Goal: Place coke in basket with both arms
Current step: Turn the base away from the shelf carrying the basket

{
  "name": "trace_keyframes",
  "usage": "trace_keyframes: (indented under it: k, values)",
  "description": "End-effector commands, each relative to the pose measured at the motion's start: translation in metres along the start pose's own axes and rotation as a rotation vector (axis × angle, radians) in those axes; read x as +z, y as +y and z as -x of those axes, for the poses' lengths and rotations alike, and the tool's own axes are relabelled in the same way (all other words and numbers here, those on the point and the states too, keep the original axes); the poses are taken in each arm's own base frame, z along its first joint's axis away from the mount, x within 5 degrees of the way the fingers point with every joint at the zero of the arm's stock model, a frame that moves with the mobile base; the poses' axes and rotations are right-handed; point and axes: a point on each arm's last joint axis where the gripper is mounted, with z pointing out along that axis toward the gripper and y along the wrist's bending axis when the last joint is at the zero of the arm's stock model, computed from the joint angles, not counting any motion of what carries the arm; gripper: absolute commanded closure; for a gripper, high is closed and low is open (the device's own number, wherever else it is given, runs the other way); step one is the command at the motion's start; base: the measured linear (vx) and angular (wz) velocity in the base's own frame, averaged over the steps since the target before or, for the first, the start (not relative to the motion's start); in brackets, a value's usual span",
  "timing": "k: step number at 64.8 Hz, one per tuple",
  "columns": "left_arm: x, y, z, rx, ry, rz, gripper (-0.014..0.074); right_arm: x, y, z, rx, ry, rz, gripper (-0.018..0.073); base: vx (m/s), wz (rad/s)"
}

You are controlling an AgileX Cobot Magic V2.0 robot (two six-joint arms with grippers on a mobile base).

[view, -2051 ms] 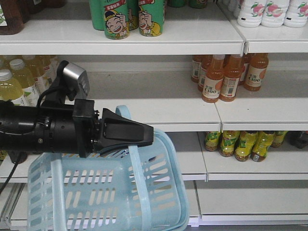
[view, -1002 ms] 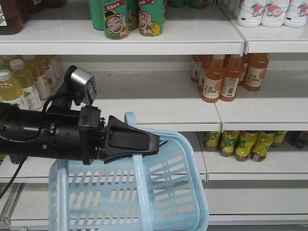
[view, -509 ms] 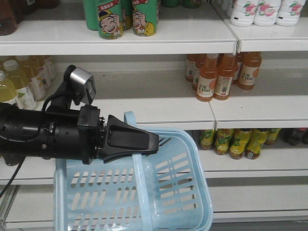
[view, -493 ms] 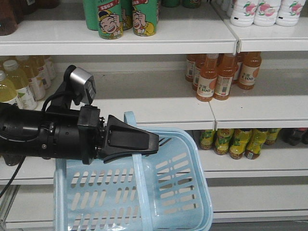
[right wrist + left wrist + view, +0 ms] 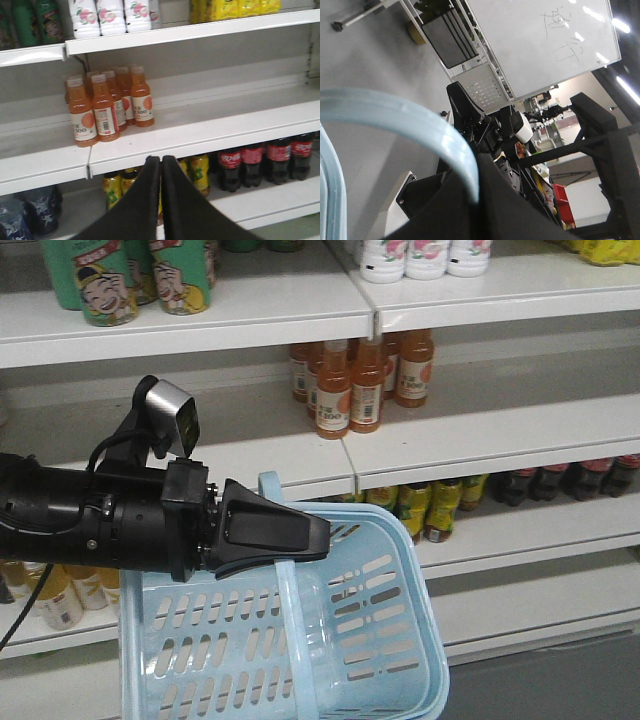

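The basket (image 5: 385,640) is held by its handle (image 5: 292,630) in the clamped left gripper (image 5: 322,536), while the right gripper (image 5: 161,164) is pressed together empty before the coke (image 5: 277,159) on a lower shelf (image 5: 280,199).

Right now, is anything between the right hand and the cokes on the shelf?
Nothing visible. In the right wrist view the shut right hand points at the shelf front, and the cokes stand in an open row lower right. Only the yellow-green bottles beside them come close.
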Motion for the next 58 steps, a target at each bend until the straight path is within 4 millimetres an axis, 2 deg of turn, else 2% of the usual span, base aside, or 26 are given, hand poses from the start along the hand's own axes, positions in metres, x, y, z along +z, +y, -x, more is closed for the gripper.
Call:
trace_keyframes:
  k: [1, 58]
  values:
    - [-0.0033, -0.0265, 0.0025, 0.033, -0.024, -0.127, 0.0604, -0.0008, 0.0006, 0.0020, -0.011, -0.070, 0.010, 0.0564, -0.03, -0.47]
    - [-0.0033, -0.0265, 0.0025, 0.033, -0.024, -0.127, 0.0604, -0.0008, 0.0006, 0.0020, -0.011, -0.070, 0.010, 0.0564, -0.04, -0.47]
